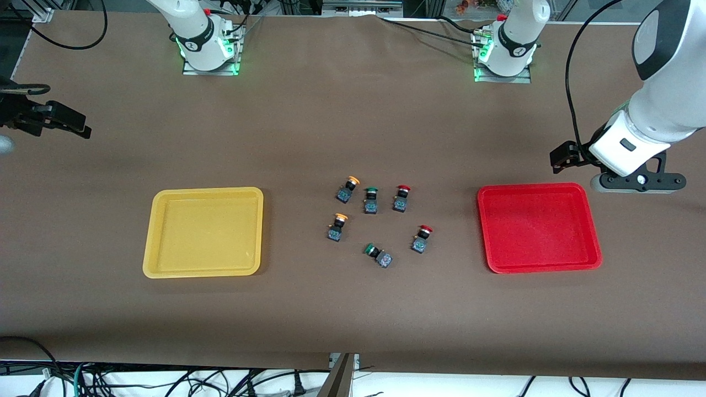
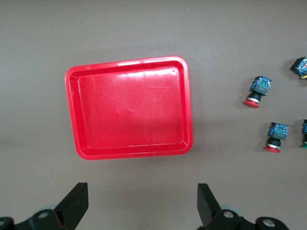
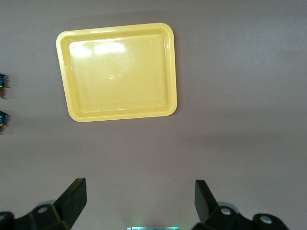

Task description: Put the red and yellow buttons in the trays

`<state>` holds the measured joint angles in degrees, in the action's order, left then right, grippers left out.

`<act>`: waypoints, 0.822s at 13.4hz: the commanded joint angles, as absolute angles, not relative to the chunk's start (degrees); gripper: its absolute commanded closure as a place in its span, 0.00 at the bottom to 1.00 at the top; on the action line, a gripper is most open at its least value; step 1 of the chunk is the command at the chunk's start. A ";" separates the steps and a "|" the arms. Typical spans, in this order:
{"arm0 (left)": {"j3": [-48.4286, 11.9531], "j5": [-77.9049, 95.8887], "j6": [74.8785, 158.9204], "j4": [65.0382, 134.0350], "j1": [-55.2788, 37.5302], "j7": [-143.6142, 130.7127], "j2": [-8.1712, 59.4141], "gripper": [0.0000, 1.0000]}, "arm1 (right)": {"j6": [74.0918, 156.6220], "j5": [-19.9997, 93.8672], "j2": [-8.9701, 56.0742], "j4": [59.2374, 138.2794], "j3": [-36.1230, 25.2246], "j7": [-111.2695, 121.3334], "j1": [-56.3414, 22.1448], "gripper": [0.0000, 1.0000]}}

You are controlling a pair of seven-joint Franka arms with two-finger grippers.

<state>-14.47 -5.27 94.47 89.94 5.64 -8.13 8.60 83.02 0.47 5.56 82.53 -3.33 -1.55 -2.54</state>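
six small buttons sit mid-tabletop (image 1: 353,309) between the empty yellow tray (image 1: 160,231) and the empty red tray (image 1: 591,226). two yellow buttons (image 1: 349,189) (image 1: 337,226) lie toward the yellow tray; two red buttons (image 1: 401,198) (image 1: 421,238) toward the red one; at the cluster's six o'clock, a green button (image 1: 378,255) lies tipped. both arms wait aloft: left gripper (image 2: 142,203) by the red tray, fingers (image 2: 76,201) apart; right gripper (image 3: 140,201) at the tabletop's end, fingers (image 3: 74,196) apart.

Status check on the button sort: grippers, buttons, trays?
Left gripper open, up by red tray; right gripper open, up by yellow tray. Both trays empty. Red buttons and yellow buttons untouched between trays, green ones mixed in.
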 commanded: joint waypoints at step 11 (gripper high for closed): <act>-14.24 -7.64 90.44 88.68 5.36 -7.30 12.90 0.00 | 83.32 1.32 5.89 82.79 -3.08 -1.05 -2.11 0.00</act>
